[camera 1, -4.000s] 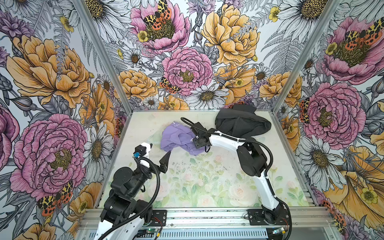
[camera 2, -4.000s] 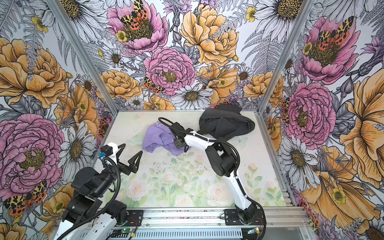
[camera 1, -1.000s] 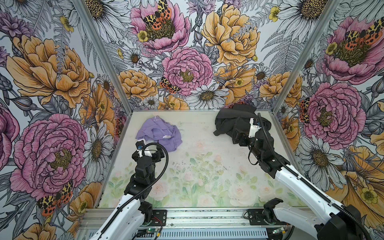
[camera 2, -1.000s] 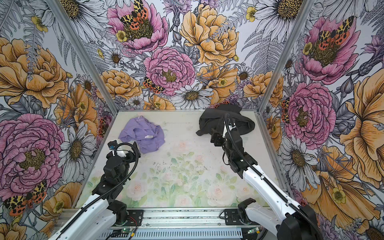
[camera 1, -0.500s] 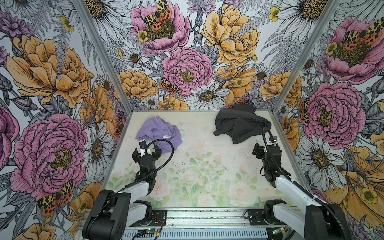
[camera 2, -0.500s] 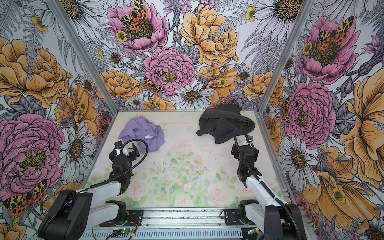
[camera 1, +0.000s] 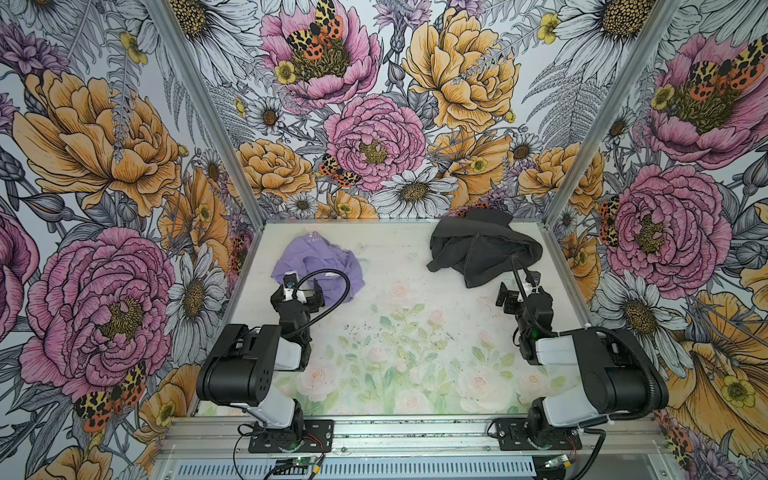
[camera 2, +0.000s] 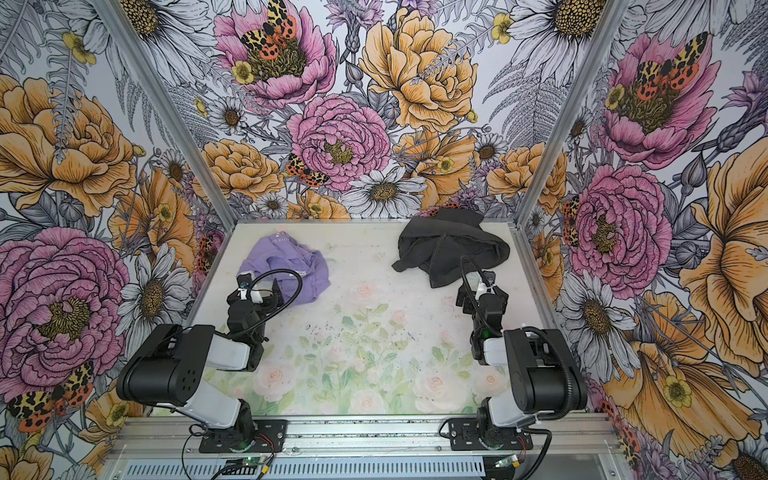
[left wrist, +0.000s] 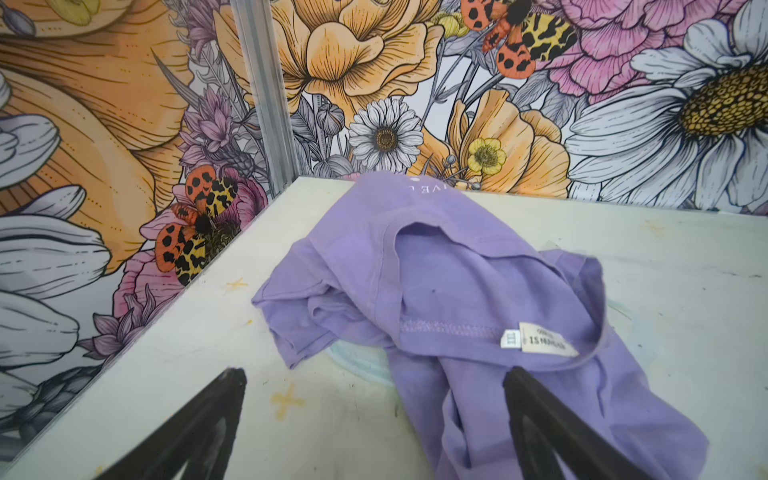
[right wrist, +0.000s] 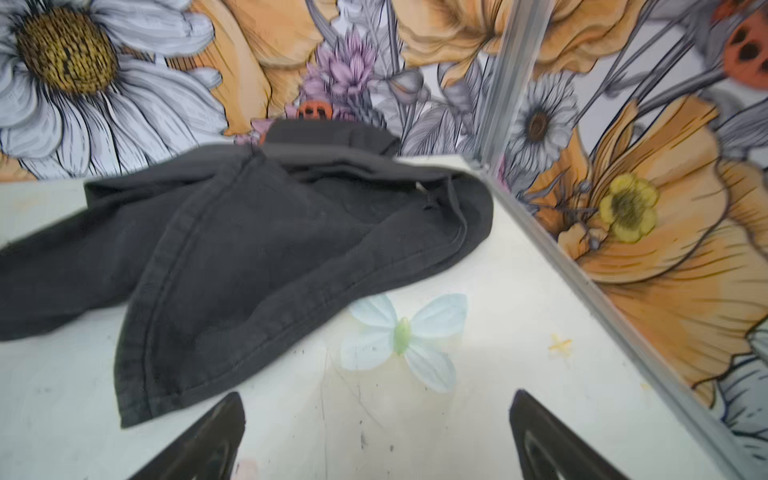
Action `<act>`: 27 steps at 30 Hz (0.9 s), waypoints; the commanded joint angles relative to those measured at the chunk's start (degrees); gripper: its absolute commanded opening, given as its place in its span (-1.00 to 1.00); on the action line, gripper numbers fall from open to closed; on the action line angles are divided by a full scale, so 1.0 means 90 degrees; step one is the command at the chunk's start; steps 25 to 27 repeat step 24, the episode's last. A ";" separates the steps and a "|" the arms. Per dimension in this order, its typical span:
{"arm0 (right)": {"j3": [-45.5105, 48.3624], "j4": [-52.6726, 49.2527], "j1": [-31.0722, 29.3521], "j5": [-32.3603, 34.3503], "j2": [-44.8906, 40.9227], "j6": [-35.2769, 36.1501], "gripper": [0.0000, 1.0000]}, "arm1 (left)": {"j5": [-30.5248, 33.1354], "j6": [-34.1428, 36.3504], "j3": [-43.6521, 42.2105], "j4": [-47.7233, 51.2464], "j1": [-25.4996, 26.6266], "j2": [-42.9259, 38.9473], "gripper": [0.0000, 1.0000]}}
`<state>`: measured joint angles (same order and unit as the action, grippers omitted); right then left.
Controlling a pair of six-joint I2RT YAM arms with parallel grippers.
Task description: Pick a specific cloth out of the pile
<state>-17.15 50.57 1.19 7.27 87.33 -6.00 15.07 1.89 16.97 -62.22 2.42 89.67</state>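
The cloth (camera 1: 316, 266) (camera 2: 286, 266), light lavender with a small white label, lies crumpled at the table's back left, apart from the pile. The pile's dark charcoal-grey garment (camera 1: 482, 249) (camera 2: 449, 245) sits heaped in the back right corner. My left gripper (camera 1: 297, 293) (camera 2: 254, 294) stands open at the cloth's near edge; in the left wrist view the cloth (left wrist: 457, 282) spreads ahead of the left gripper (left wrist: 374, 374), one finger over its hem. My right gripper (camera 1: 523, 293) (camera 2: 481, 296) is open just short of the dark garment (right wrist: 249, 232), with bare table between the right gripper (right wrist: 377, 399) fingers.
Floral walls close in the table on three sides, with metal corner posts (left wrist: 266, 91) (right wrist: 507, 83) at the back. An aluminium rail (camera 1: 415, 436) carrying both arm bases runs along the front. Both arms are folded back low near the front.
The right arm pulled back from the dark garment toward the front right, and its jaws spread wider. The left arm folded back as well. Neither garment moved in the last second.
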 commanded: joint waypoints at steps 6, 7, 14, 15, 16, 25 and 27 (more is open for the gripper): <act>-0.0595 -0.0002 0.0041 -0.0357 0.0114 0.0132 0.99 | -0.0521 -0.0191 0.0493 0.0881 -0.0189 -0.0078 0.97; -0.0604 -0.0194 0.0029 -0.0247 0.0042 0.0107 0.99 | -0.0512 -0.0195 0.0494 0.0838 -0.0190 -0.0082 0.97; -0.0545 0.0025 -0.0018 0.0047 0.0077 0.0060 0.99 | -0.0437 -0.0123 0.0463 0.0799 -0.0118 -0.0074 0.97; -0.0543 0.0006 -0.0023 0.0050 0.0068 0.0052 0.99 | -0.0440 -0.0122 0.0463 0.0790 -0.0122 -0.0074 0.97; -0.0539 0.0044 -0.0019 0.0052 0.0079 0.0061 0.99 | -0.0444 -0.0118 0.0468 0.0799 -0.0129 -0.0080 0.97; -0.0536 0.0031 -0.0017 0.0049 0.0078 0.0067 0.99 | -0.0688 -0.0161 0.0498 0.0873 -0.0220 -0.0089 0.97; -0.0536 0.0031 -0.0017 0.0049 0.0078 0.0067 0.99 | -0.0688 -0.0161 0.0498 0.0873 -0.0220 -0.0089 0.97</act>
